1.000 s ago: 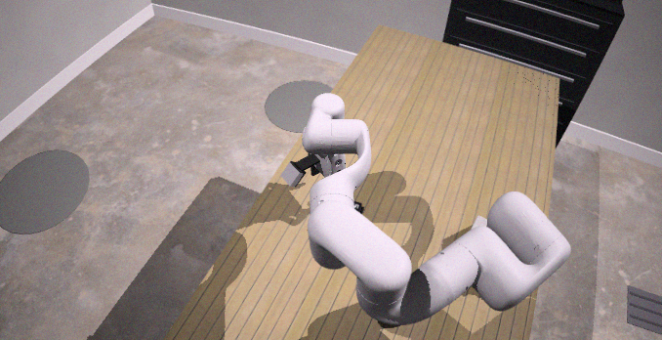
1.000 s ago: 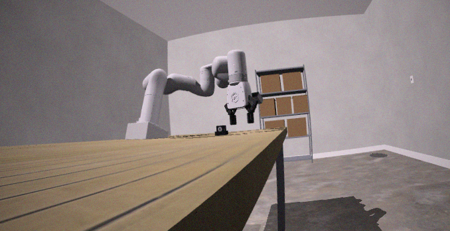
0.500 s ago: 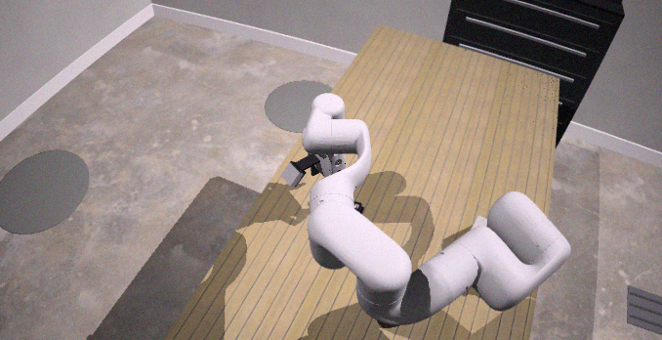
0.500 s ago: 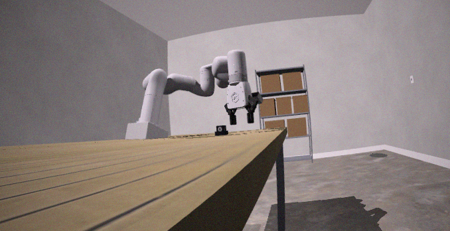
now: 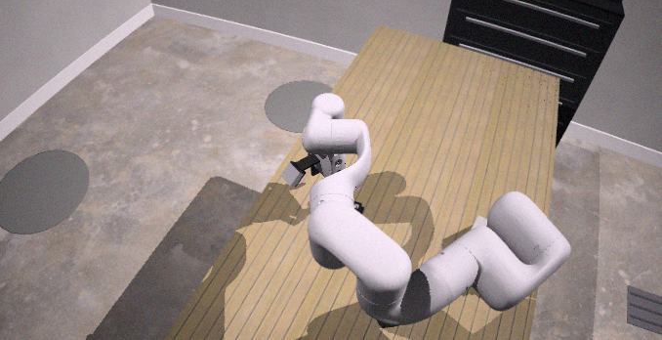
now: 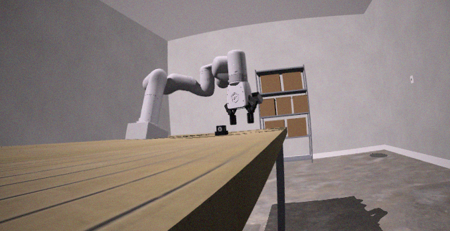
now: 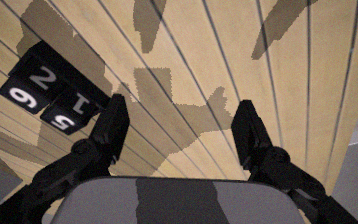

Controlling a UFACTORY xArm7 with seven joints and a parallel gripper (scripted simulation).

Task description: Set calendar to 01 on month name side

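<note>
The calendar is a black tray with two black cubes side by side, at the left of the wrist view. One cube shows 2 on top and 9 on its side; the other cube shows 1 on top and 5 on its side. In the exterior view the calendar is small on the table and shows a 0. My gripper is open and empty, above bare table to the right of the calendar. It also shows in the exterior view, hanging above the table. In the top view the arm hides the calendar.
The gripper is near the table's long edge, with floor beyond it. A black drawer cabinet stands past the table's far end. A shelf with boxes stands behind the arm. The robot base sits on the table.
</note>
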